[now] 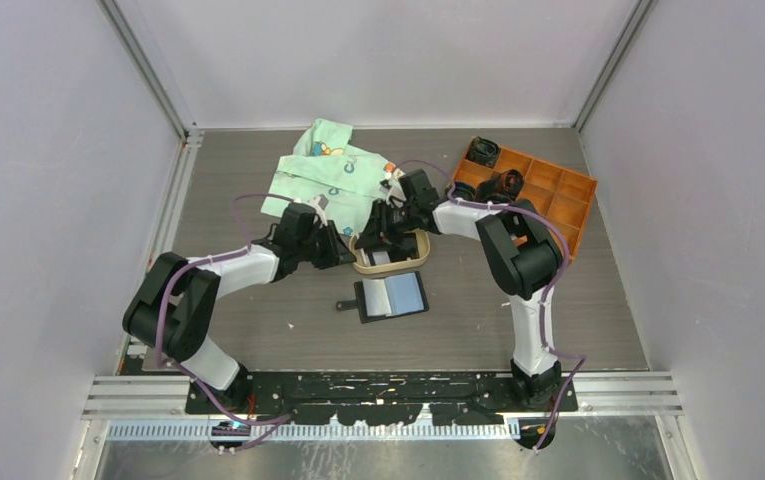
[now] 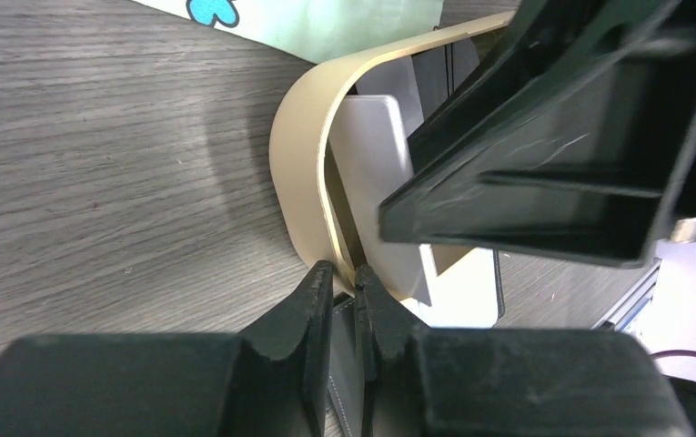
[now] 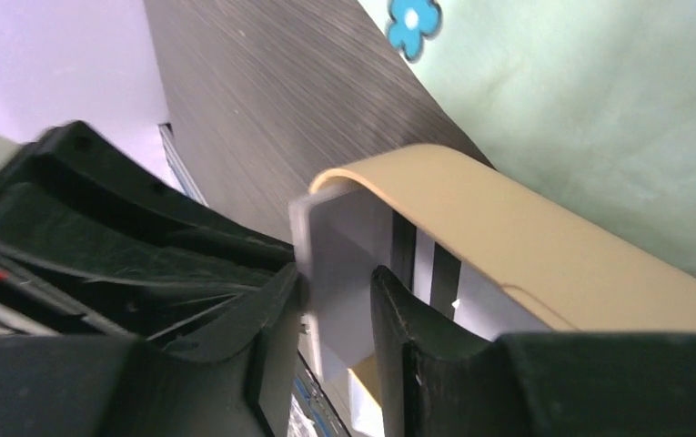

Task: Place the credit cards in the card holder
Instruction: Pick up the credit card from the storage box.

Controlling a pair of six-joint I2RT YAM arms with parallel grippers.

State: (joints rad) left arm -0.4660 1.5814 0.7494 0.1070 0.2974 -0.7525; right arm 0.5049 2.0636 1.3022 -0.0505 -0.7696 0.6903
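grey card point(image 3: 335, 259) tilts end-up between right gripper's point(image 3: 333, 293) parted fingers point(image 3: 403, 350); left gripper point(image 2: 339, 284) clamps tray point(image 2: 291, 168)

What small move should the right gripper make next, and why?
Probably close the right gripper on the whitish-grey card and lift it. Its fingers straddle that card inside the tan tray, the left gripper pinches the tray rim, and the card holder lies open.

matt wood-grain table point(image 2: 98, 182), smooth tan plastic tray point(image 2: 298, 173), mint cloth point(image 3: 599, 109), matt whitish card point(image 2: 376, 155)
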